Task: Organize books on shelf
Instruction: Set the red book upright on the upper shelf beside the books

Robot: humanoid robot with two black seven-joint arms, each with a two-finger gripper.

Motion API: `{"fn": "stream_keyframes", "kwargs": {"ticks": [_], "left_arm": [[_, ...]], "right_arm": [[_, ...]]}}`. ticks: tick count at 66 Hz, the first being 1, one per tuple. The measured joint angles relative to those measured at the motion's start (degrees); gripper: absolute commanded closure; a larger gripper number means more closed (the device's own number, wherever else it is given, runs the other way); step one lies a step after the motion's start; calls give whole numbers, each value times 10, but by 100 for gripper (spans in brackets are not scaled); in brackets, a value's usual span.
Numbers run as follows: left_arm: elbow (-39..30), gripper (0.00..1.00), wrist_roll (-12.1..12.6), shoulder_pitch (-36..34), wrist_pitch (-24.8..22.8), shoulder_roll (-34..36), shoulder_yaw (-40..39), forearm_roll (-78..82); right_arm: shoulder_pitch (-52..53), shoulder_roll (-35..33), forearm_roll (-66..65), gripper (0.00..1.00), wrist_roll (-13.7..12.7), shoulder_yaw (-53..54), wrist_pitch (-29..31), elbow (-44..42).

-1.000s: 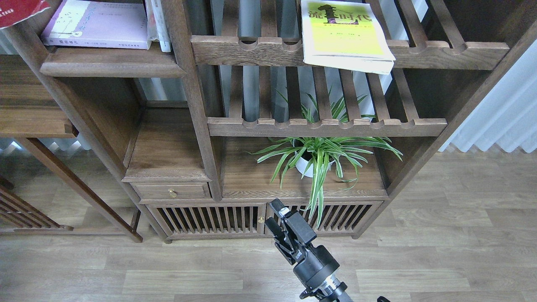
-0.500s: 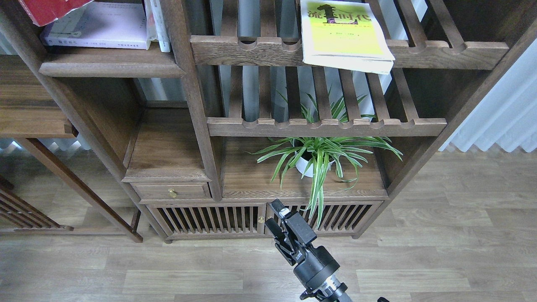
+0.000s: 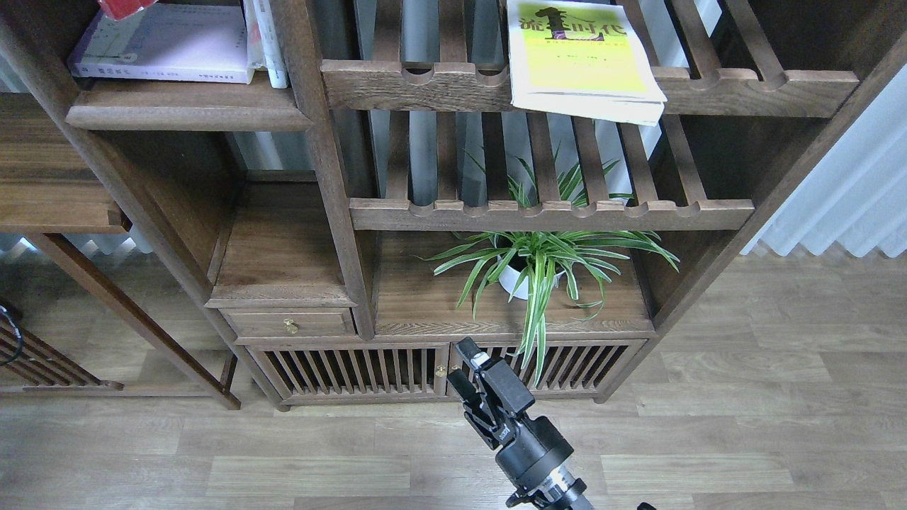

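A pale lavender-white book (image 3: 166, 41) lies flat on the dark-brown shelf (image 3: 188, 106) at the top left. Over its far left corner, a small piece of the red book (image 3: 122, 7) shows at the top edge; what holds it is out of view. The yellow-green book (image 3: 579, 57) with black characters lies on the upper slatted rack (image 3: 744, 88), its near corner hanging over the front rail. My right gripper (image 3: 460, 363) hangs low in front of the cabinet doors, far below all the books, open with nothing between its fingers. My left gripper is out of view.
White-spined upright books (image 3: 266, 39) stand against the post right of the lavender book. A potted spider plant (image 3: 528, 273) sits on the low board under a second slatted rack (image 3: 553, 212). A small drawer (image 3: 290, 324) and slatted cabinet doors (image 3: 347, 368) lie below.
The red book has moved right and up, so only a small corner now shows at the top edge. The right arm has stayed still.
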Motion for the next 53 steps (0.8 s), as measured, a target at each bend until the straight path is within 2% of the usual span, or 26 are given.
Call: {"fn": "stream_keyframes", "kwargs": {"ticks": [35,53], "left_arm": [[85,100,0,-39,0,-39,12,20],[105,100,0,-44,0,-54,25,20]], "right_arm": [[0,0,0,1,0,-1,0,1],[0,0,0,1,1,-1,0,1]]}}
